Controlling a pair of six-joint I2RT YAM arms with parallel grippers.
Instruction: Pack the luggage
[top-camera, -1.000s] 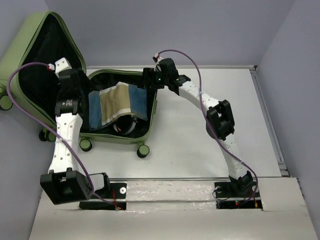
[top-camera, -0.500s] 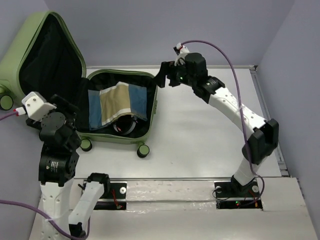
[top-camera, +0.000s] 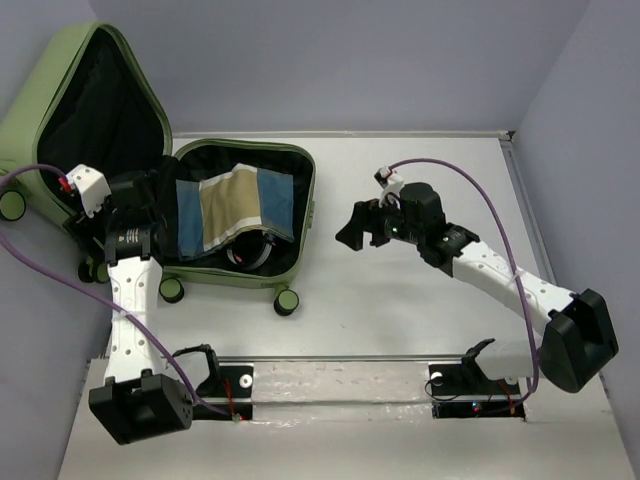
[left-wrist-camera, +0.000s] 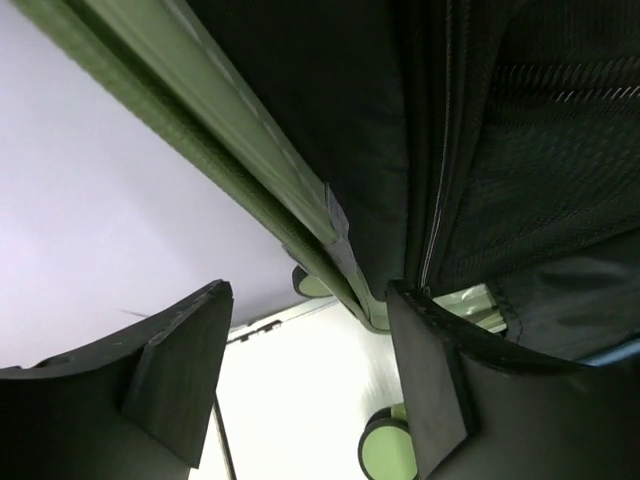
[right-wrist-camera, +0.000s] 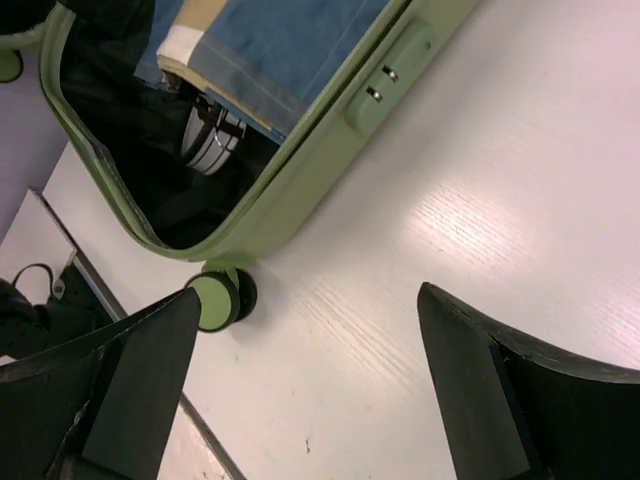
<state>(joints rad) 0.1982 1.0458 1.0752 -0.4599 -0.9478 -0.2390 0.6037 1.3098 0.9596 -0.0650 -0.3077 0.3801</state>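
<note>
The luggage (top-camera: 235, 280) lies open at the far left corner of the table (top-camera: 400, 310), its lid raised. The left end effector (left-wrist-camera: 310, 292) is open and empty by the lid's rim. The right end effector (right-wrist-camera: 308, 295) is wide open above the table beside the luggage and holds nothing.

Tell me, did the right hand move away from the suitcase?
Yes. The right hand left the suitcase's far right corner and now hangs open over the table, further right and nearer the front edge.
</note>
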